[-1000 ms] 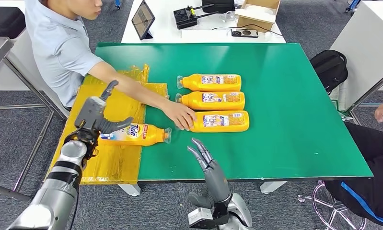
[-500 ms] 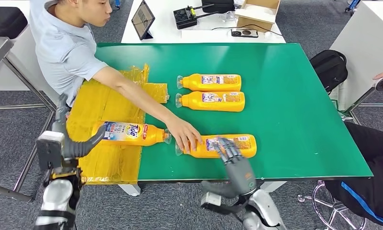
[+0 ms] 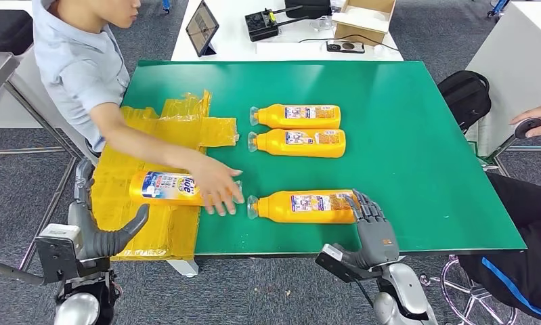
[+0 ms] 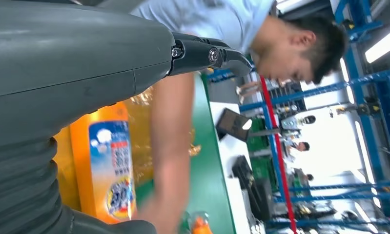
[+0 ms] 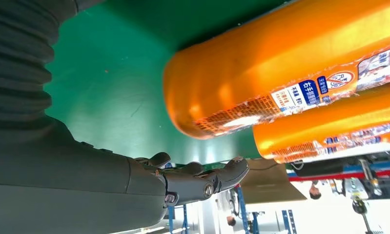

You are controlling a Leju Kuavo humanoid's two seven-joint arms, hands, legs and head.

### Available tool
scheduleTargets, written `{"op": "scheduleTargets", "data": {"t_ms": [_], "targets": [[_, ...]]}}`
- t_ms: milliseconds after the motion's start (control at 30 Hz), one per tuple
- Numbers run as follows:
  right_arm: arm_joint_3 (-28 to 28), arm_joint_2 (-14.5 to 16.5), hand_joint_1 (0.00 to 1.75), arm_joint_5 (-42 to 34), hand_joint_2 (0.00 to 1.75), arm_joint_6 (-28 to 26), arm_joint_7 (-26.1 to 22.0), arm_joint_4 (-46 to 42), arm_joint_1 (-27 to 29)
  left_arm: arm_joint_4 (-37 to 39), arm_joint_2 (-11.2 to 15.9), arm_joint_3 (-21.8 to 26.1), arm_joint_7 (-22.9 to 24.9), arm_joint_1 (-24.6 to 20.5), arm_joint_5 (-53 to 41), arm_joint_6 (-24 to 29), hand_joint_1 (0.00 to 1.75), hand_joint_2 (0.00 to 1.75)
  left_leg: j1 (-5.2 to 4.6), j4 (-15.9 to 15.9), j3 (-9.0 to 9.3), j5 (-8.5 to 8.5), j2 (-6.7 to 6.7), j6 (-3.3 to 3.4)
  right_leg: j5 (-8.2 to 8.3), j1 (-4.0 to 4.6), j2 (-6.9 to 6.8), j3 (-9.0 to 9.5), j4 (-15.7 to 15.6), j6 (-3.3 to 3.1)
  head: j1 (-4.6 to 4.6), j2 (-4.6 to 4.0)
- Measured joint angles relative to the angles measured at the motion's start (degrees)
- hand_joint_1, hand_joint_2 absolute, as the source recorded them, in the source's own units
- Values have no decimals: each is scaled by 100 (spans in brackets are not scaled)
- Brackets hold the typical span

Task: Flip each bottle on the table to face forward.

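The table was covered in plain bright green. Three bottles on it were orange-yellow, each with a small white label carrying blue and red print. A fourth bottle wore a white and blue label with orange lettering and lay on translucent yellow plastic sheeting. The person's shirt was pale grey-blue. The right hand was dark grey.

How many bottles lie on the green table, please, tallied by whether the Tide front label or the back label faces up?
Orange plastic bottles, Tide front up: 1
Orange plastic bottles, back label up: 3
Total: 4
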Motion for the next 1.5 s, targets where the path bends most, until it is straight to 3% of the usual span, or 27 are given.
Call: {"op": "scheduleTargets", "data": {"t_ms": [700, 900, 933, 1033, 1067, 1500], "targets": [[211, 60, 0, -32, 175, 163, 63, 1775, -1546, 316, -58, -365, 228, -371, 294, -261, 0, 175, -1, 0, -1, 2, -1, 1, 2, -1, 0, 0, 1, 1, 1, 0], [387, 96, 1, -25, 175, 688, 249, 2309, -1914, 423, -58, -366, 298, -437, 394, -336, 0, 175, -1, 1, 1, 2, 0, 1, 3, -1, 1, 0, 1, 1, 1, 0], [420, 101, 15, -46, 175, 783, 259, 2426, -2005, 447, -58, -366, 311, -455, 413, -355, 0, 175, -1, 1, 3, 2, 1, 1, 3, -1, 1, 0, 1, 1, 0, 0], [526, 114, 144, -94, 175, 1068, 252, 2820, -2320, 550, -58, -368, 347, -534, 491, -420, 0, 175, -1, 1, 15, 2, 7, 1, 4, -1, 5, 8, 1, 0, 1, 0], [567, 116, 174, -94, 175, 1166, 249, 2957, -2435, 594, -58, -370, 355, -567, 521, -443, 0, 175, -1, 0, 22, 1, 11, 1, 5, -1, 8, 12, 1, -1, 1, 0], [1046, 119, 175, -6, 175, 1635, 297, 4088, -3362, 948, -58, -381, 383, -769, 741, -566, 0, 175, 1, 0, 80, 0, 20, -1, 8, 1, 17, 59, -1, -5, 2, 0]]}}
